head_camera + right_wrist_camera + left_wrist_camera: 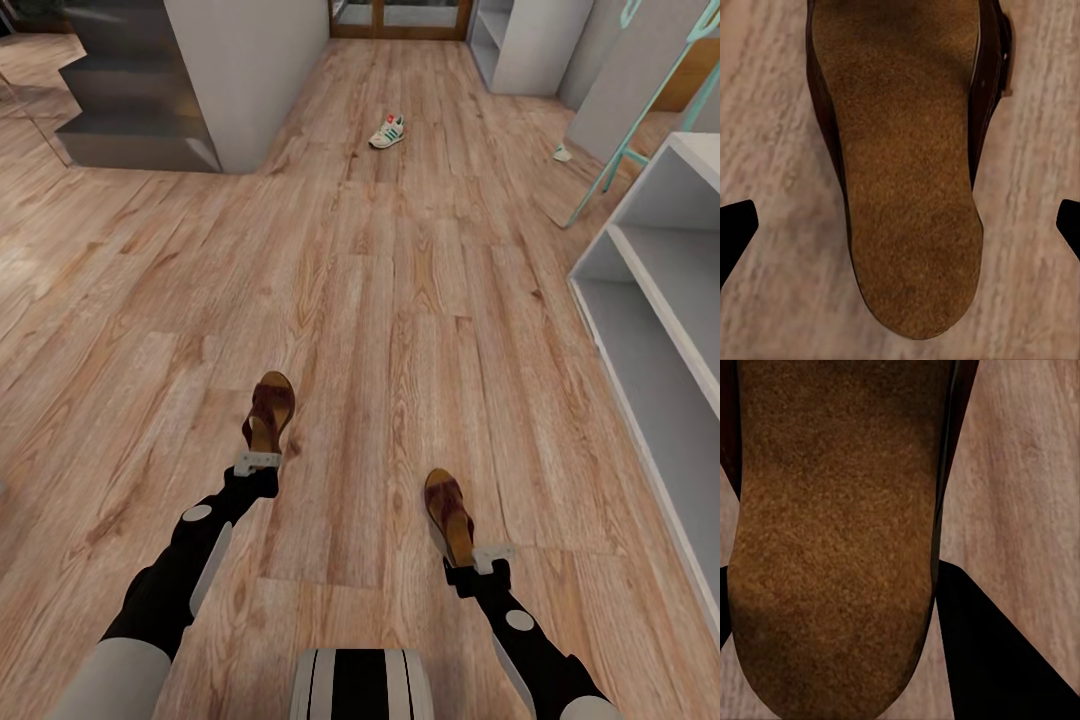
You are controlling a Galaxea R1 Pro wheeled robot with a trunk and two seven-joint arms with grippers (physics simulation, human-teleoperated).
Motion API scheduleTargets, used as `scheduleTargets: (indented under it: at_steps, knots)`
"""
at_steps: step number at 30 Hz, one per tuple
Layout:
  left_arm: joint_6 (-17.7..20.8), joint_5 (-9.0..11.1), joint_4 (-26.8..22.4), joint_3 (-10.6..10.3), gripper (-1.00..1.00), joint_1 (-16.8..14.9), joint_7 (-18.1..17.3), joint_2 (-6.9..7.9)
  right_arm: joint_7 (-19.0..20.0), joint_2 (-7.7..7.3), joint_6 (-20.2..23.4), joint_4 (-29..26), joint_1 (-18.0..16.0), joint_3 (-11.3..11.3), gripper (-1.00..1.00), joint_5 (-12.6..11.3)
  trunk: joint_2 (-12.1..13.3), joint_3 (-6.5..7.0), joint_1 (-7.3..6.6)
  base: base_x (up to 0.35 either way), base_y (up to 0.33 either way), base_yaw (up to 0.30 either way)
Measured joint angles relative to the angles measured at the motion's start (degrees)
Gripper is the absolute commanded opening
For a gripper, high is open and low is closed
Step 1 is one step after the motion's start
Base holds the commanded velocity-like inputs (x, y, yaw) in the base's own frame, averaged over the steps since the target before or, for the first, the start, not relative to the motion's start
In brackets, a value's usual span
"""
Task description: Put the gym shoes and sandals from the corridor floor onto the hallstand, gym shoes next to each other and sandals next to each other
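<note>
Two dark brown sandals with tan insoles lie toward the front of the wood corridor floor [400, 300]. My left gripper [258, 462] is shut on the heel of the left sandal [268, 408]. In the left wrist view that sandal's insole [832, 547] sits very close, with a dark finger [997, 660] against its edge. My right gripper [488, 556] is open at the heel of the right sandal [447, 512]. Its fingertips [735, 225] stand wide apart, clear of the insole [907, 187]. One white gym shoe [388, 131] with green stripes lies far ahead. The light-grey hallstand [650, 300] runs along the right.
A grey staircase [135, 100] and a white wall corner [250, 90] stand at the back left. Another white shelf unit [520, 45] is at the back right, beside a teal-framed stand [625, 150] with a small white object [563, 153] at its foot. A door [400, 18] closes the far end.
</note>
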Motion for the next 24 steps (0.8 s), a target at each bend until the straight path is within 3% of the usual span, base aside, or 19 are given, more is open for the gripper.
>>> scheduleTargets:
  at_steps: [24]
  knots:
    - [2.11,-0.13,-8.4,-0.11,-1.0,0.17,0.01,0.07,0.0,0.04,0.02,0.09,-0.01,0.0,1.0,0.01,-0.01,-0.22,0.03,0.002,0.0,0.0]
